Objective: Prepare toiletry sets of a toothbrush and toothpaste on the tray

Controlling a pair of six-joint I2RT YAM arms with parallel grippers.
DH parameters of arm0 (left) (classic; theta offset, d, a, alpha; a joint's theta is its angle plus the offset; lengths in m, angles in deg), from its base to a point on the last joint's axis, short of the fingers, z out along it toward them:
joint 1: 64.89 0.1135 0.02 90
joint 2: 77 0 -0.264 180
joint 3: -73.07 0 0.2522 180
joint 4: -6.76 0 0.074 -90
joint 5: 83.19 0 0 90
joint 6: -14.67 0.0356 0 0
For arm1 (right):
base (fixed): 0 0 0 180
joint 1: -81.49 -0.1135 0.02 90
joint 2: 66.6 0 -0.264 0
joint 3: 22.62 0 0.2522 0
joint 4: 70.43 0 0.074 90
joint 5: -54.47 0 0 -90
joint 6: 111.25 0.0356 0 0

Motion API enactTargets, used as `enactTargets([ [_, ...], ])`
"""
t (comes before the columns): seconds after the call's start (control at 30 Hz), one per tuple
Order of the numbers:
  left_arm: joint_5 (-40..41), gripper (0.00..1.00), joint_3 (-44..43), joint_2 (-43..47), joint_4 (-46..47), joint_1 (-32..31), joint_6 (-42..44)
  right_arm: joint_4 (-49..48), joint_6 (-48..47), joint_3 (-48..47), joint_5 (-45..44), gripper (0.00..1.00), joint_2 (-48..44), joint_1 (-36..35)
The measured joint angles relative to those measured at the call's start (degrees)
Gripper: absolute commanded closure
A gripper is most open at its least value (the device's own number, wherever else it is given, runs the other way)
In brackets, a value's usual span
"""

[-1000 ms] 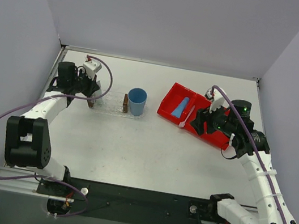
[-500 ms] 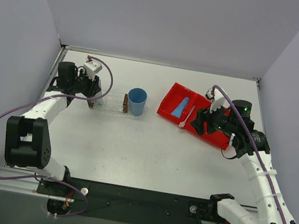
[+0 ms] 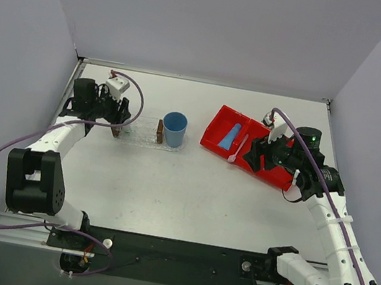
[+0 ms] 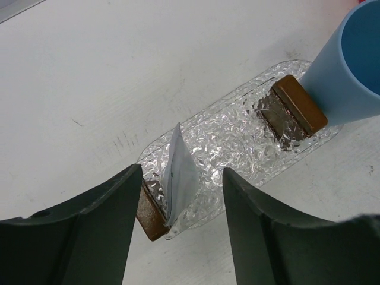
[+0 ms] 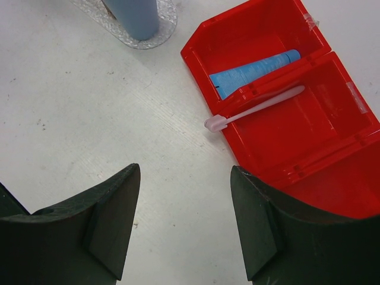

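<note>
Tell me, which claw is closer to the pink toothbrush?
Right. The right gripper hovers open just beside the toothbrush lying on the red bin; the left gripper is far off, over the tray.

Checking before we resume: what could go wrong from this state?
1. The white tube stands tilted on edge beside a brown block on the tray; the left fingers flanking it could tip it.
2. The toothbrush lies across the bin's outer rim, head overhanging the table; a pinch may pivot or flick it off.
</note>
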Motion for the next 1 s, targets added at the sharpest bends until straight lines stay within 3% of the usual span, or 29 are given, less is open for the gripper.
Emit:
enactTargets([
  [0.63, 0.5, 0.24, -0.8, 9.0, 0.0, 1.3, -2.6, 0.0, 1.3, 0.0, -1.8, 0.43, 2.1, 0.0],
  [1.0, -4.2, 0.18, -1.6, 18.9, -2.7, 1.2, -5.3, 0.1, 4.4, -8.5, -12.0, 0.45, 16.4, -0.4],
])
